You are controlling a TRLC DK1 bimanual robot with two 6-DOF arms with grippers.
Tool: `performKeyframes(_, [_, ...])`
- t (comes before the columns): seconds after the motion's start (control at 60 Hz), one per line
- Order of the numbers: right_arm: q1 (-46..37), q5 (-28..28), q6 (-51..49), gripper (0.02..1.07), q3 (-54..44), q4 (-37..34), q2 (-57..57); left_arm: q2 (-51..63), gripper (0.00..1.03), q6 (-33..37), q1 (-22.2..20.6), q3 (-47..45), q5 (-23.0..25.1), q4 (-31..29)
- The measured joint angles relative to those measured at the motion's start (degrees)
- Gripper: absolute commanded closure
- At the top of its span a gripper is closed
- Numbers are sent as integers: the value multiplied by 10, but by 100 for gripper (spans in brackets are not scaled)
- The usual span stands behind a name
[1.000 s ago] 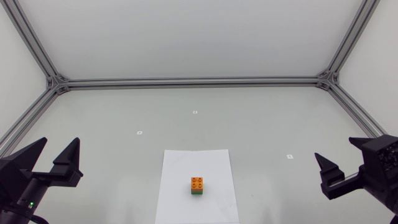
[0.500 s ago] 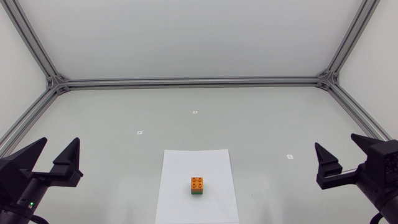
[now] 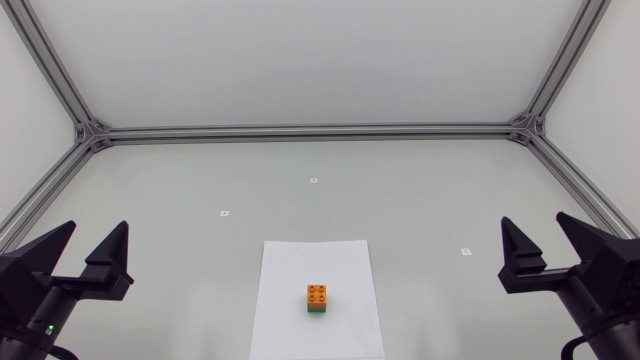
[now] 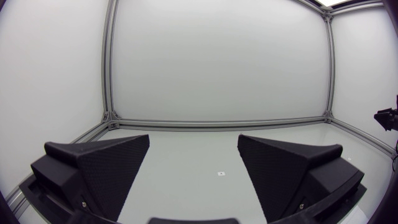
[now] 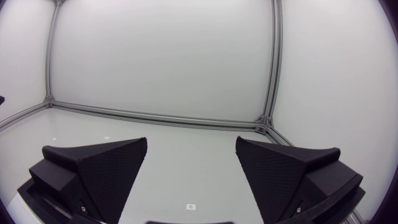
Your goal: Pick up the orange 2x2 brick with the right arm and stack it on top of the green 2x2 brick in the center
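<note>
Two bricks in one stack: orange 2x2 brick sits squarely on green 2x2 brick, studs up, with only a thin green band showing under it. The stack stands on a white paper sheet, about midway between the two grippers and well apart from each. Right gripper: fingers spread wide, nothing between them, touching nothing; the stack lies off to its inner side, toward the left arm. Left gripper: fingers likewise wide apart and holding nothing, with the stack off to its inner side. Right wrist view: grey table runs ahead of the open fingers, a small square marker lying just ahead of the gap. Left wrist view: similar marker ahead of the gap, nearer one finger.
</note>
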Motion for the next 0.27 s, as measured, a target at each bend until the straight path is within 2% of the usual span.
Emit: performKeyframes(0.267, [-4, -4, 26, 6, -17, 22, -11, 0, 4, 0, 0, 0, 0, 0])
